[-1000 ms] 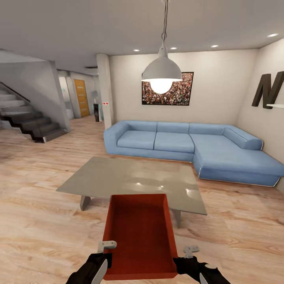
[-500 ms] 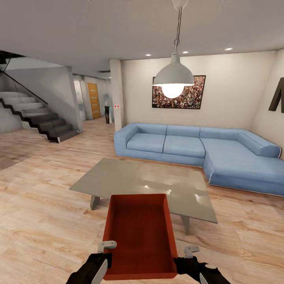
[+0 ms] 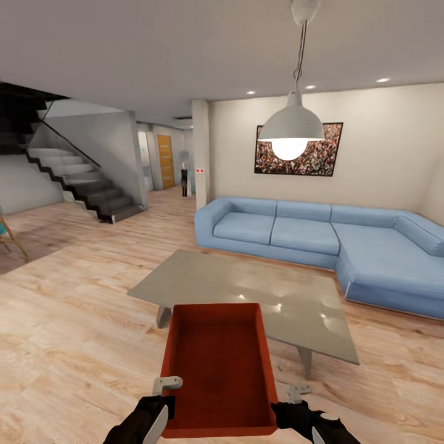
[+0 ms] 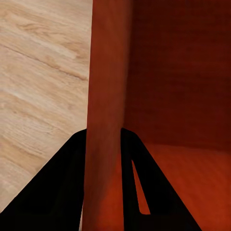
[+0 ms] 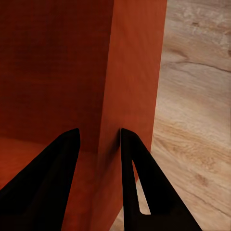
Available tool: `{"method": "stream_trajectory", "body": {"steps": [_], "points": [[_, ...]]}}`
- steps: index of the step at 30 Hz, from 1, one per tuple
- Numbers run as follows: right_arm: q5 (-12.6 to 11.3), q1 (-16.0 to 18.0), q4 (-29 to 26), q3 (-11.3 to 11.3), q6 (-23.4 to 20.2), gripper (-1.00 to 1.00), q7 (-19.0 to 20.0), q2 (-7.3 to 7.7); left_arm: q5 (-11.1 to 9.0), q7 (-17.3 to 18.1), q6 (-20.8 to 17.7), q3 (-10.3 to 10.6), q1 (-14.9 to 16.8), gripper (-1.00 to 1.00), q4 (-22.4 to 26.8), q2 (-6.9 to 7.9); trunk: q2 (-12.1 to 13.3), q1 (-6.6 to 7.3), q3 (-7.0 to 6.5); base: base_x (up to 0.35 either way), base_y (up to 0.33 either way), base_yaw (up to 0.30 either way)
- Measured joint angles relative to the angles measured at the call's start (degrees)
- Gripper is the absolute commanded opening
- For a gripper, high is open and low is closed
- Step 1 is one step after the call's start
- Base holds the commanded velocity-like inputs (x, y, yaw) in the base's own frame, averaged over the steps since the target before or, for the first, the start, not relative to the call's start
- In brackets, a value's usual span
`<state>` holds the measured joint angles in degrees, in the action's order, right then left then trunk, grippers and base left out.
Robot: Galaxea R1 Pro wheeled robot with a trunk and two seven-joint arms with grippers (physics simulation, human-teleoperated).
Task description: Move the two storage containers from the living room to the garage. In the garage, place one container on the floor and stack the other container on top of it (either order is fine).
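Because the storage container is carried only by two thin side walls, the likeliest trouble from here is a slip or a twist: each wall is pinched between a pair of dark fingers, and any sharp turn or bump of the base on the way out of the living room could, I judge, let a wall slide out of one pinch and tip the bin. The left gripper has its fingers closed on the bin's left wall, one finger outside and one inside; the right gripper clamps the right wall the same way. A second risk is the low grey surface just ahead (the bin's far end overlaps its near edge in the head view), so driving forward without steering round it could knock the load.

The container is an orange-red, open-topped rectangular bin with plain thin walls, and nothing shows inside it. It is held level in front of the robot, above the light wood plank floor, with the blue sofa beyond the surface. No second container is in sight.
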<state>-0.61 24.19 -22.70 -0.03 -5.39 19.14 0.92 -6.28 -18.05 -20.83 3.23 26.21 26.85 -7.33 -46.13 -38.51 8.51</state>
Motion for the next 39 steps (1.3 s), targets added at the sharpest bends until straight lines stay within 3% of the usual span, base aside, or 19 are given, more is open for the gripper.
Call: {"method": "stream_trajectory", "body": {"steps": [8, 24, 39], "points": [[-0.1, 0.0, 0.0, 0.1, 0.0, -1.00, -0.1, 0.00, -0.1, 0.0, 0.0, 0.0, 0.0, -1.00, 0.0, 0.03, 3.2, 1.76, -2.00, 0.000, 0.000, 0.182], [0.1, 0.0, 0.0, -0.1, 0.0, -1.00, 0.0, -0.03, -0.3, 0.1, 0.1, 0.1, 0.0, -1.00, 0.0, 0.09, 9.6, 5.28, -4.99, 0.000, 0.000, 0.026], [-0.2, 0.0, 0.0, 0.2, 0.0, -1.00, -0.1, -0.04, -0.3, 0.0, 0.1, 0.1, 0.0, -1.00, 0.0, 0.11, 15.7, 8.58, -7.67, 0.000, 0.000, 0.281]]}}
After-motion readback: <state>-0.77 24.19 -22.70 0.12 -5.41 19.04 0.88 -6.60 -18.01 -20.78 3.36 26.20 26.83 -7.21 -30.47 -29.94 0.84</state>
